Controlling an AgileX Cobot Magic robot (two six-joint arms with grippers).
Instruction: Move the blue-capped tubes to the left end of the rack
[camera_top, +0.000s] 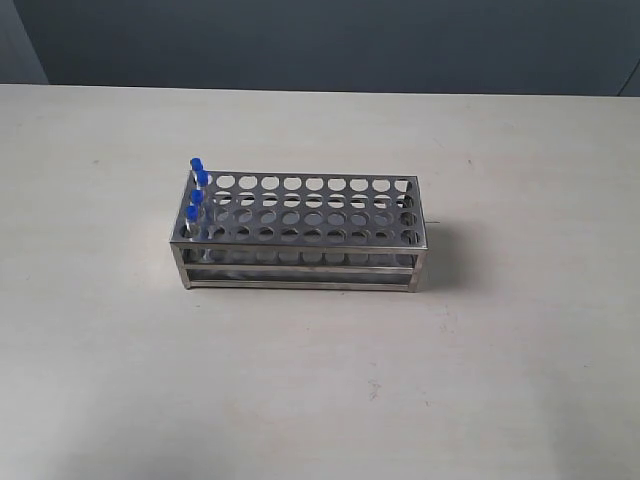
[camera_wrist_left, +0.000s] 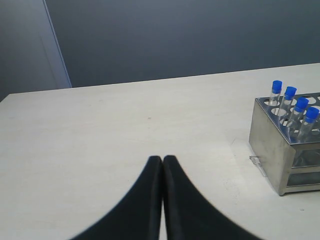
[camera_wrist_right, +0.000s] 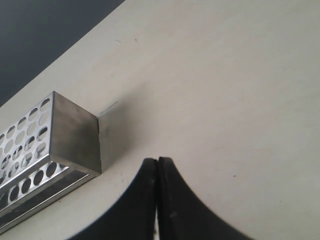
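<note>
**All four tubes stand at the left end**

Exterior view: The rack (camera_top: 300, 240) sits in the middle of the table (camera_top: 500, 380). Its long side runs from left to right. The four tubes (camera_top: 197, 196) stand in the holes at its left end, one in each row, making a short line from near to far. They point straight up, blue caps on top. All the other holes look empty. No gripper shows here.

Left wrist view: The left gripper (camera_wrist_left: 162, 160) has its two jaws pressed together and holds nothing. It hangs over bare table, well apart from the rack (camera_wrist_left: 272, 145). The tubes (camera_wrist_left: 292, 107) show at the rack's end, upright, caps up.

Right wrist view: The right gripper (camera_wrist_right: 158, 162) is pressed together too, with nothing in it. It is near the right end of the rack (camera_wrist_right: 75, 135) but does not touch it. No tubes show here, only empty holes.

I think the job looks done. No tube seems left to move. The next move only needs the arms to keep clear, so they do not bump the rack.
</note>
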